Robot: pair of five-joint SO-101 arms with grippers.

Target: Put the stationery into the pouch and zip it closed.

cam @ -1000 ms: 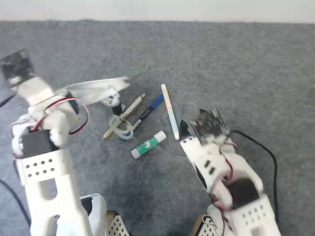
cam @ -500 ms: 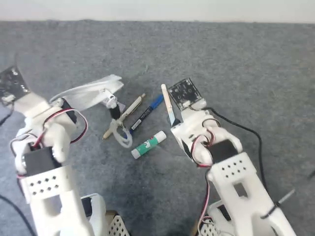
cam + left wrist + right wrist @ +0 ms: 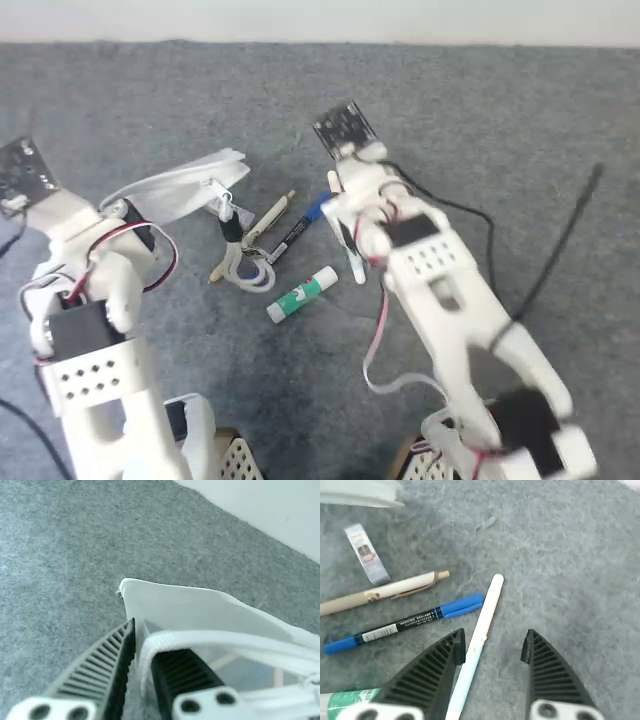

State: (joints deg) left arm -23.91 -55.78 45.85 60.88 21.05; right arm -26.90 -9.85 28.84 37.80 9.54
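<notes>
The white pen (image 3: 483, 621) is a slim round stick with a pale blue end. Its long axis runs roughly away from the arms. The right gripper (image 3: 494, 639) hangs over it, released, with its ribbed black jaws spread. The pen lies between them, close beside one finger.

The blue-capped marker (image 3: 300, 228) and the beige pen (image 3: 262, 225) lie side by side on a slant, from near-left to far-right in the high view. The glue stick (image 3: 302, 293), a stubby cylinder with a green label, lies nearer the arms on much the same slant.

The left gripper (image 3: 142, 665) is clenched on the zip rim of the pouch (image 3: 180, 185). The pouch is of thin, white, translucent plastic and sits left of the pens.

The bench (image 3: 520, 120) wears a coarse grey felt, and a pale wall lies beyond its far edge.
</notes>
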